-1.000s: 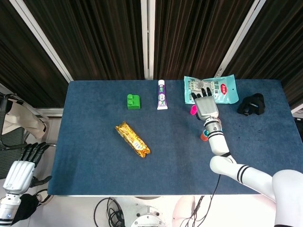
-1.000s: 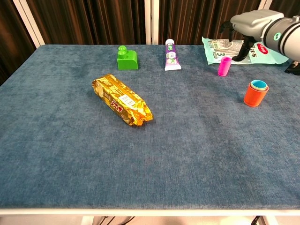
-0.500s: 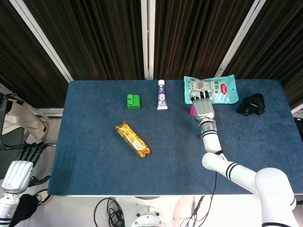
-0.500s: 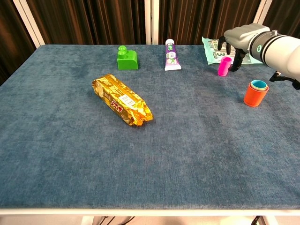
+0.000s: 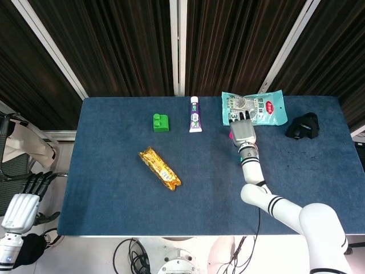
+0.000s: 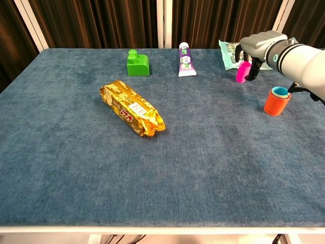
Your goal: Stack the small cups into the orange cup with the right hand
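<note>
A small pink cup point(image 6: 242, 72) stands upright near the table's far right, just in front of a teal snack bag point(image 6: 229, 55). My right hand point(image 6: 258, 44) hangs over it with fingers on the cup's left and thumb at its right; I cannot tell whether they touch it. In the head view the right hand point(image 5: 242, 132) covers nearly all of the cup, leaving only a pink sliver point(image 5: 230, 136). The orange cup point(image 6: 276, 103) stands nearer, to the right, with a teal cup point(image 6: 280, 92) nested inside. My left hand point(image 5: 23, 206) hangs off the table's left side, fingers apart, holding nothing.
A green block point(image 6: 137, 63) and a toothpaste tube point(image 6: 186, 60) lie along the far edge. A gold snack packet point(image 6: 133, 108) lies at centre-left. A black object point(image 5: 302, 125) sits at the far right corner of the blue table point(image 6: 203, 168).
My right hand has come down and leftwards from above the snack bag and its fingers now curl around the pink cup. The cups have not moved.
</note>
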Robot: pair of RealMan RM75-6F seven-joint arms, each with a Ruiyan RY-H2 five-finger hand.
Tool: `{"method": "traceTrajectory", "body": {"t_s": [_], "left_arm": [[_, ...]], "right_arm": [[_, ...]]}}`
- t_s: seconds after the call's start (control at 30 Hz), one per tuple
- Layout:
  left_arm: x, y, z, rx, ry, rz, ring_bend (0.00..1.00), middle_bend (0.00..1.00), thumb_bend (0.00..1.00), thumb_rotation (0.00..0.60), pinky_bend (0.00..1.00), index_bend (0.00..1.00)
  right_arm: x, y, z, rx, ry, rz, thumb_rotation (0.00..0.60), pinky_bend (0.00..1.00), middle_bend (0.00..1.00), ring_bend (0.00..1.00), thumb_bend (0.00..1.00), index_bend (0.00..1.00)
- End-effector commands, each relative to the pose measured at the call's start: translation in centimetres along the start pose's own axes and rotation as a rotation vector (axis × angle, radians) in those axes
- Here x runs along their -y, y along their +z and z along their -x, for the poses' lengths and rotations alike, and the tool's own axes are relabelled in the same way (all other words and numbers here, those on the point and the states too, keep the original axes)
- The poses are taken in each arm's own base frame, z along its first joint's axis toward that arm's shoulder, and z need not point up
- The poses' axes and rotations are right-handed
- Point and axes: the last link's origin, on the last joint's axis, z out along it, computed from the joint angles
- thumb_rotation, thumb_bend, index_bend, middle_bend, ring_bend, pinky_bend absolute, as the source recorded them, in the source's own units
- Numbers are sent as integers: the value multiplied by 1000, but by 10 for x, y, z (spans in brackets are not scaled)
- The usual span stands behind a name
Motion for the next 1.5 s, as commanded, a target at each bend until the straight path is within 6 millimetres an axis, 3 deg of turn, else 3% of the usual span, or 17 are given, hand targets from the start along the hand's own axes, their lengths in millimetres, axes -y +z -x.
{"method": "traceTrajectory", "body": {"t_s": [0.03, 0.83, 1.03, 1.17, 1.3, 1.5], "left_arm": [[0, 0, 0, -1, 1, 1, 0, 47, 0, 600, 0, 108], [1, 1, -1, 6, -2, -4, 0, 47, 0, 600, 0, 109], [1, 0, 0, 6, -2, -7, 0, 47, 0, 600, 0, 108], [0, 1, -2, -2, -1, -3, 0, 47, 0, 600, 0, 108], [-4, 1, -3, -7, 5, 3, 0, 47, 0, 600, 0, 109], [-8, 0, -3, -13, 15, 9, 0, 47, 0, 600, 0, 108]], "right_arm": [[0, 1, 1, -3, -3, 3, 600, 0, 358, 96, 251, 325], [0, 3, 1, -33, 5, 15, 600, 0, 467, 176, 300, 491], [-2, -4, -15, -88, 12, -12, 600, 0, 469, 178, 305, 494], [-4, -19, -38, -159, 33, -53, 600, 0, 468, 179, 305, 494], [-8, -47, -62, -244, 39, -109, 600, 0, 474, 178, 305, 495], [-27, -93, -77, -321, 12, -167, 600, 0, 488, 183, 306, 497]]}}
